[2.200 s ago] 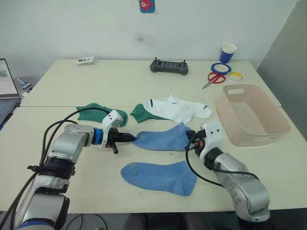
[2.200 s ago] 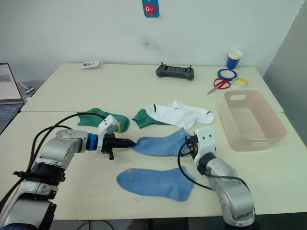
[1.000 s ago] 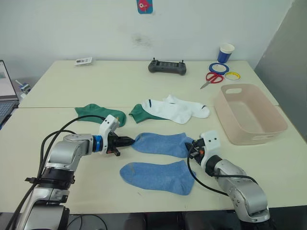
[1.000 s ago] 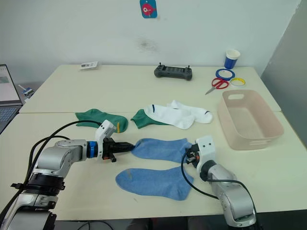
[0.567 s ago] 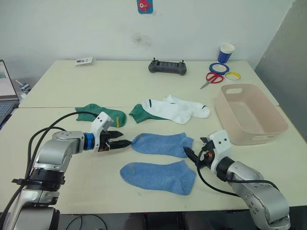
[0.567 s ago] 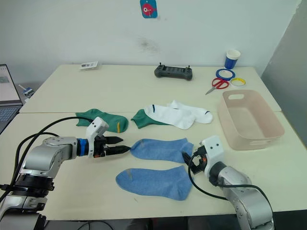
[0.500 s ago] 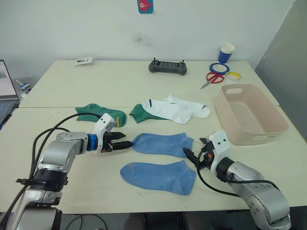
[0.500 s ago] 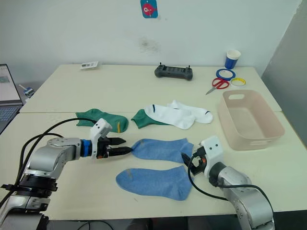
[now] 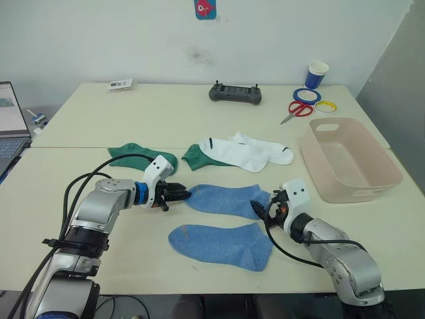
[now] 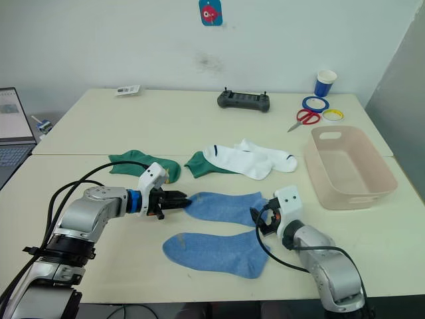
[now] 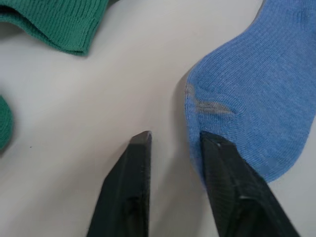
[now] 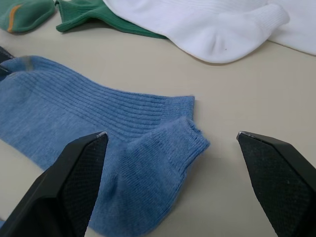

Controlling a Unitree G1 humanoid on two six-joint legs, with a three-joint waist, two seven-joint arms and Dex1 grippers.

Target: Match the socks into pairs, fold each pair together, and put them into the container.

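Light blue knit ankle sock (image 9: 224, 201) flat mid-table, toe toward left gripper (image 11: 173, 148), cuff toward right gripper (image 12: 170, 140). Second light blue sock (image 9: 221, 244) just in front, edges nearly touching, probably laid close for pairing. Left fingers slightly parted, one at the toe edge, nothing clamped. Right fingers spread wide around the cuff, empty. Green socks (image 9: 139, 157) and white socks (image 9: 246, 150) behind. Pale pink plastic tub (image 9: 348, 159) empty, well right.

Two cream tables (image 9: 166, 113) stand pushed together against a plain white wall (image 9: 99, 40).
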